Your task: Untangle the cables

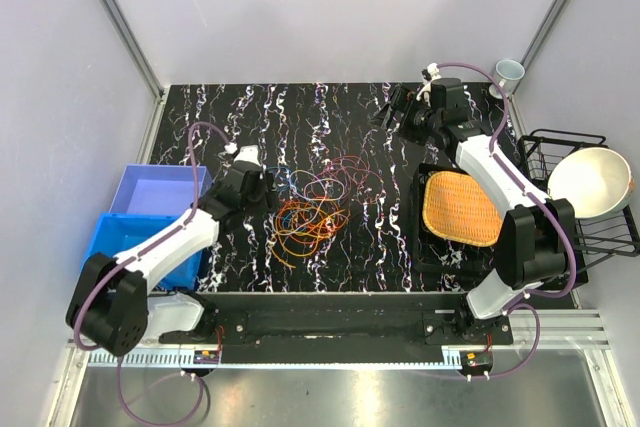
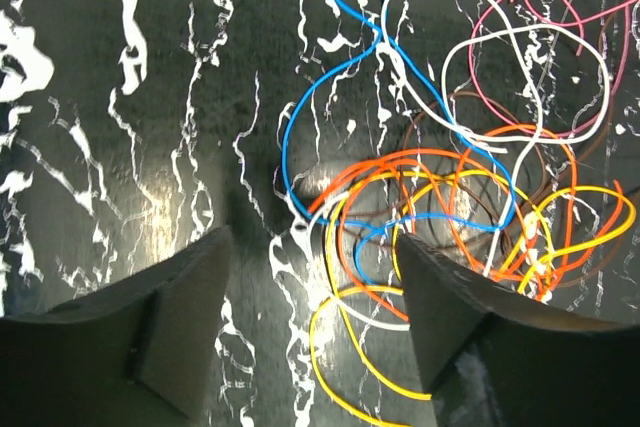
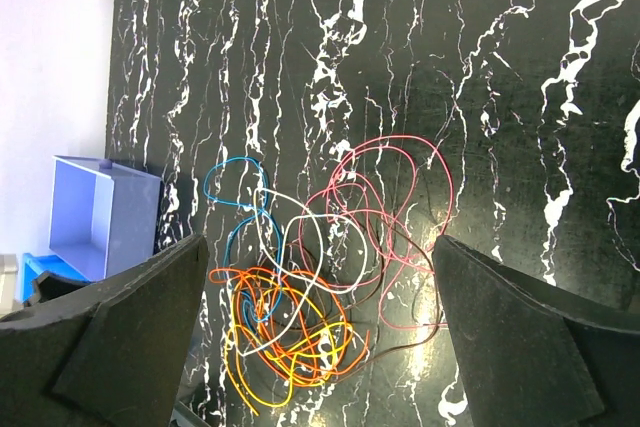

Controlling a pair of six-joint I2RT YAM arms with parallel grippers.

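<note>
Cables (image 1: 312,212) lie on the table (image 1: 380,147); the rack (image 1: 565,135) holds a bowl (image 1: 590,182).

The cables (image 1: 312,209) are orange, yellow, blue, white, pink and dark brown. They lie on a table (image 1: 370,147) that is black with white marble-like veins. At the sides are a bright blue bin (image 1: 110,234), a paler lilac-blue bin (image 1: 140,183), an orange-tan woven tray (image 1: 462,209) and a cream bowl (image 1: 590,182).

cables (image 1: 315,212) on table (image 1: 300,117) centre; bins (image 1: 150,197) at left — tray (image 1: 460,209), rack (image 1: 603,235) right
</note>
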